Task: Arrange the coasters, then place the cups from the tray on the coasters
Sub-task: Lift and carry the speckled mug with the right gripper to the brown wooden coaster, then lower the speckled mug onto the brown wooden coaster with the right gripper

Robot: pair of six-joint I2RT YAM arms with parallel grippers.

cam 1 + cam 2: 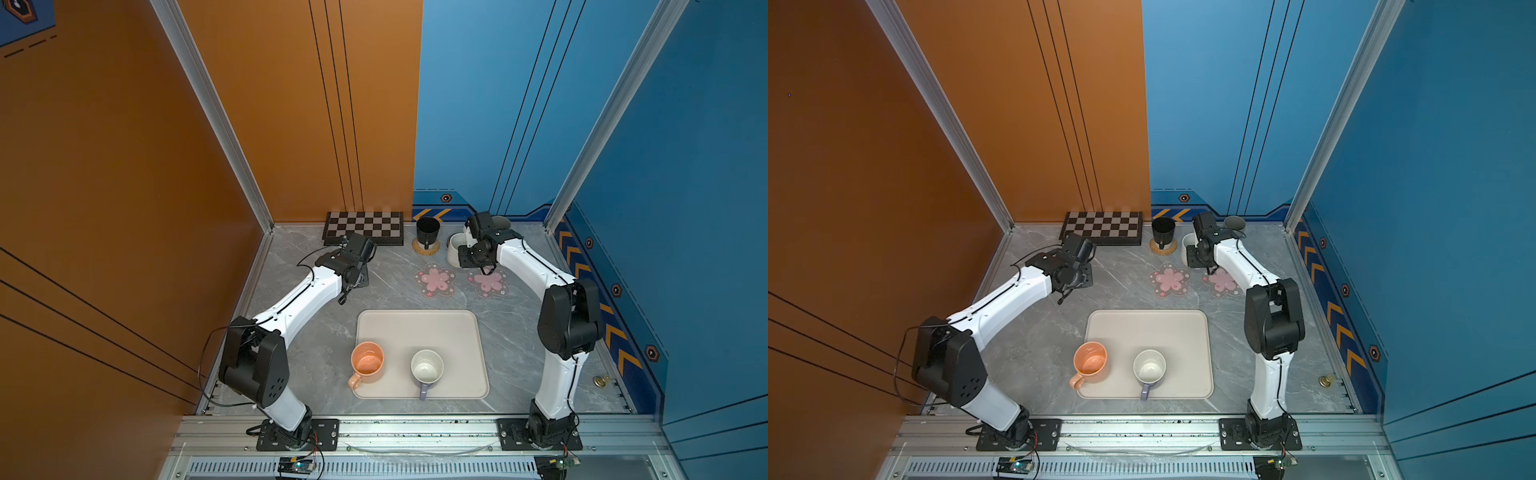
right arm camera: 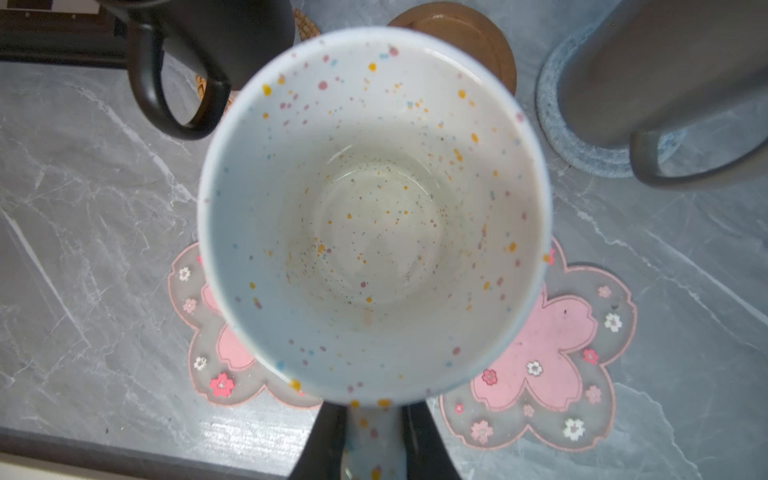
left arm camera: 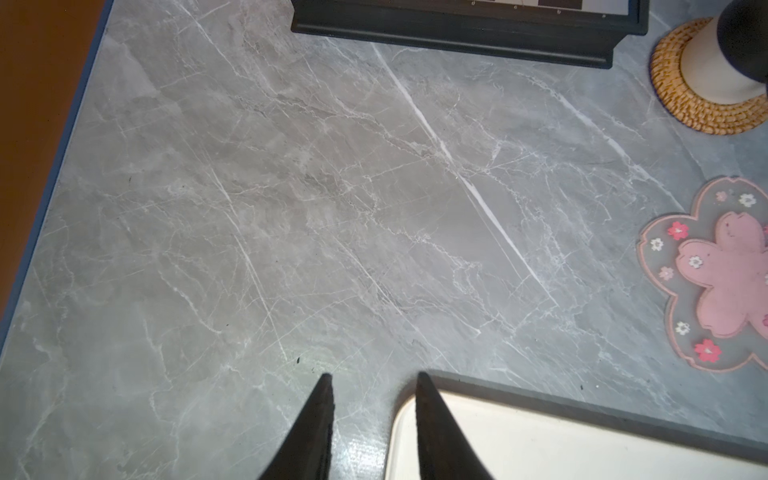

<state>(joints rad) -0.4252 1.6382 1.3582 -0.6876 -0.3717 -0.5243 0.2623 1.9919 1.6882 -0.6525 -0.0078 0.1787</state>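
Though beside tray (image 3: 582, 451) rim — open tabletop (image 3: 332, 208).

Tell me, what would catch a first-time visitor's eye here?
Probably the white speckled mug, gripped by its handle in the right end effector at the far side of the table, near two pink blossom coasters. Closer in, a cream tray holds a peach mug and a lavender mug, while a black mug stands on a rattan coaster at the back.
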